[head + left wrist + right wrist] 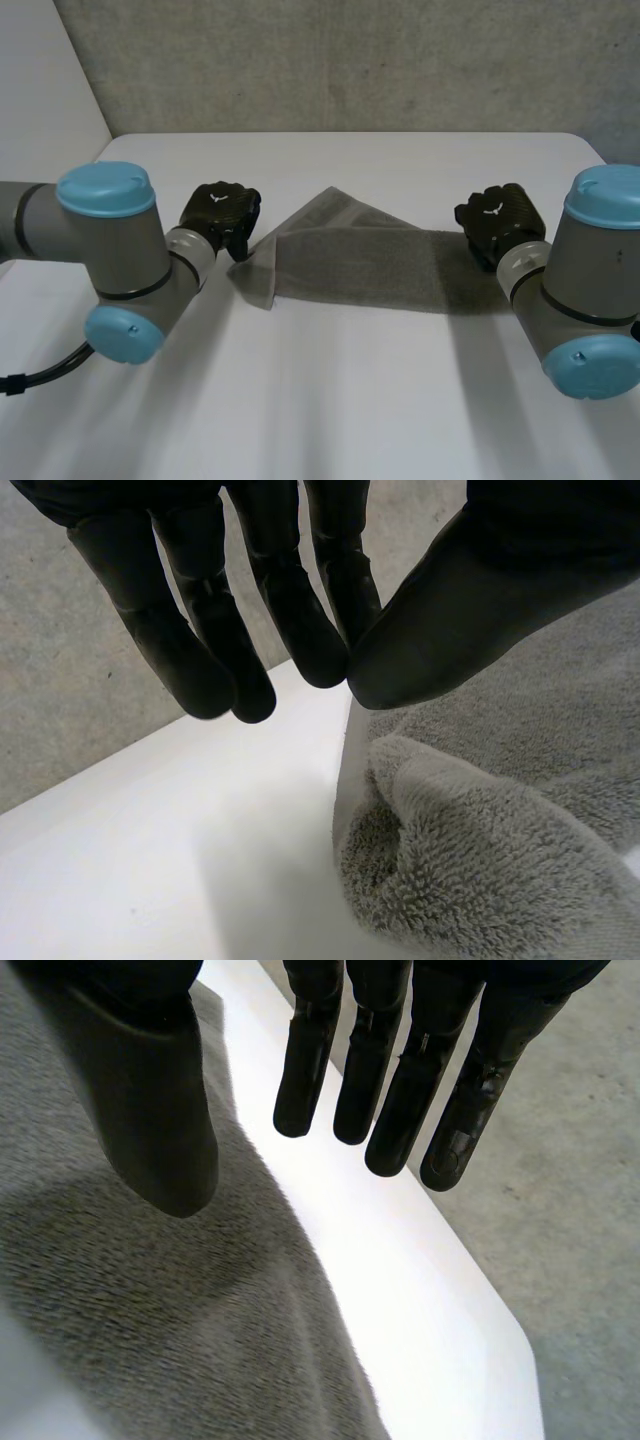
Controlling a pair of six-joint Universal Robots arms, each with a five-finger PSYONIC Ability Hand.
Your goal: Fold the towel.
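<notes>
Now, towel (350, 262): you see it partly folded on the table (330, 400), between both hands.
Left hand (222, 215): fingers straight, thumb tip meeting a fingertip, just over the bunched end.
Right hand (497, 222): fingers straight and spread, thumb above the other end.

A grey towel (350, 262) lies partly folded on the white table (330, 400) between left hand (222, 212) and right hand (500, 218).
</notes>
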